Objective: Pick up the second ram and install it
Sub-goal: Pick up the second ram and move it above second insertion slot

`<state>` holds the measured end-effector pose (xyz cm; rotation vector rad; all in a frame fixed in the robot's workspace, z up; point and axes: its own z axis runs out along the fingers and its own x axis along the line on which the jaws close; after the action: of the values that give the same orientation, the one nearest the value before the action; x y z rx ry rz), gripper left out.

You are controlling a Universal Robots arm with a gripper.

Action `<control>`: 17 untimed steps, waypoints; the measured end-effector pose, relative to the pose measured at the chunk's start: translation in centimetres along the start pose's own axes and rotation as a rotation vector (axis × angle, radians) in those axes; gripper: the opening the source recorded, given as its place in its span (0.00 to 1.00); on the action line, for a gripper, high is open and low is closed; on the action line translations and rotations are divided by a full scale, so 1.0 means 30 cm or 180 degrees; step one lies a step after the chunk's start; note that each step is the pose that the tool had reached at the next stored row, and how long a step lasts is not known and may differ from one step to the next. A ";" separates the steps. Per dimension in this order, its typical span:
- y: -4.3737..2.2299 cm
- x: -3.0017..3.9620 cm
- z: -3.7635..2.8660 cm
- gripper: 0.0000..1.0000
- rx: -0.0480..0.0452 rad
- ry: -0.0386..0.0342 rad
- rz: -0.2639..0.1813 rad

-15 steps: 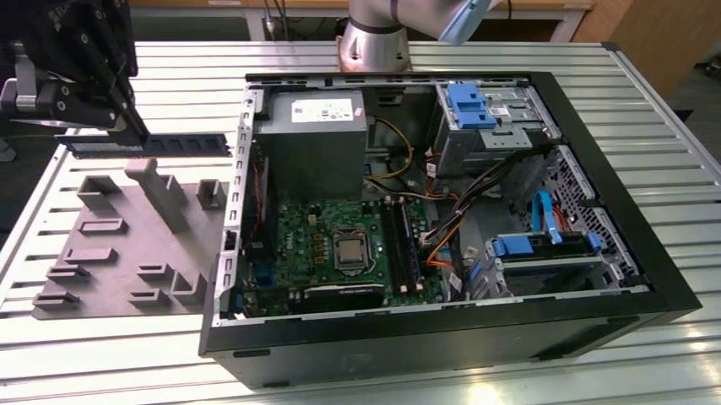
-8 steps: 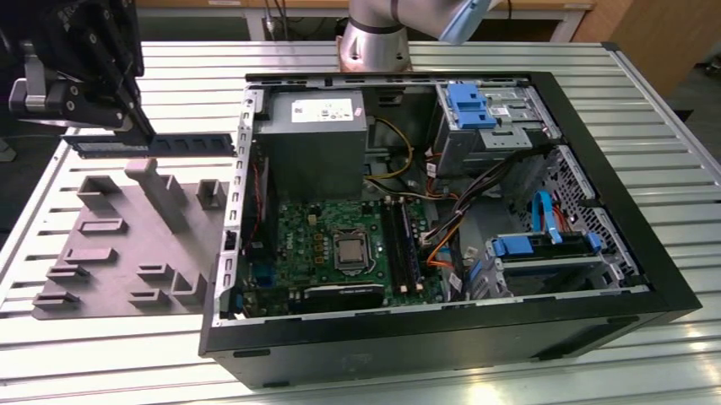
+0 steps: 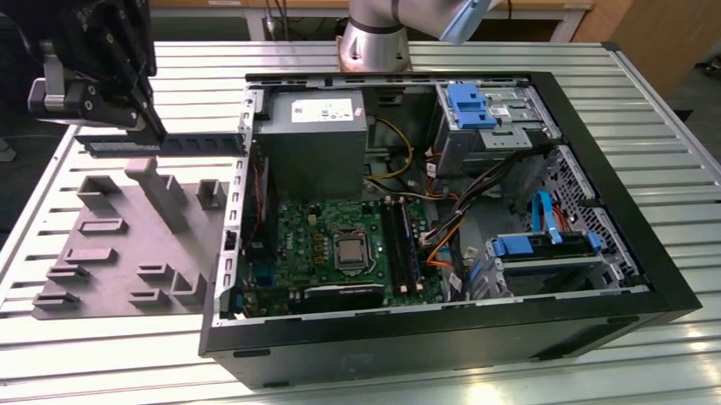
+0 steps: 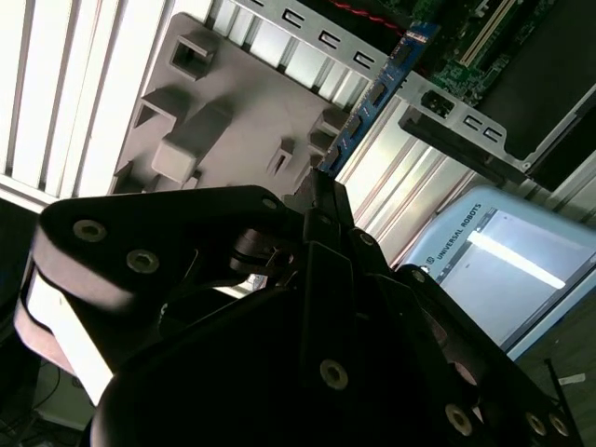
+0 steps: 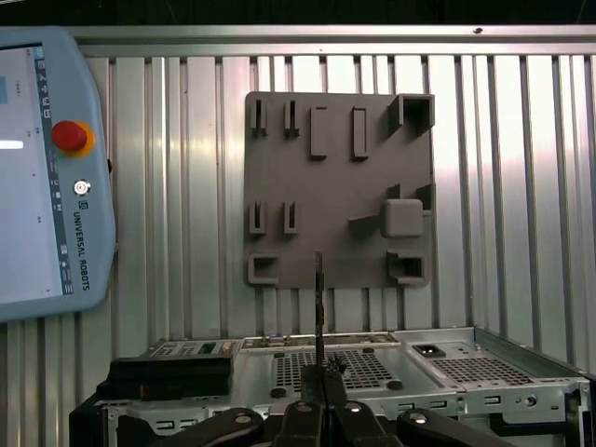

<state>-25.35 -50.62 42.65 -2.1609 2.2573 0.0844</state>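
My gripper [image 3: 152, 135] hangs above the table's far corner on the exterior view's left, shut on the second ram [image 3: 181, 143]. The ram is a long dark stick held level in the air, above the far edge of the grey holder tray [image 3: 124, 245]. In the first wrist view the ram [image 5: 318, 298] appears edge-on as a thin line rising from my gripper [image 5: 321, 377], in front of the holder tray [image 5: 335, 186]. In the second wrist view the ram [image 4: 372, 102] runs out from my gripper [image 4: 321, 182] beside the holder tray [image 4: 233, 102].
The open computer case [image 3: 586, 278] lies on the exterior view's right, with the motherboard's long black slots [image 3: 400, 245], cables and blue drive bays inside. A teach pendant [image 5: 47, 177] lies on the ribbed metal table [image 3: 113, 354] near the tray.
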 end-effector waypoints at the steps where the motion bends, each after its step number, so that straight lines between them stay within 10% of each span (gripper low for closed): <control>1: -0.004 0.000 0.000 0.11 0.0000 0.0000 0.0000; 17: -0.088 -0.004 -0.003 0.11 0.0000 0.0000 0.0000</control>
<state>-22.70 -50.62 42.66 -2.1611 2.2573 0.0843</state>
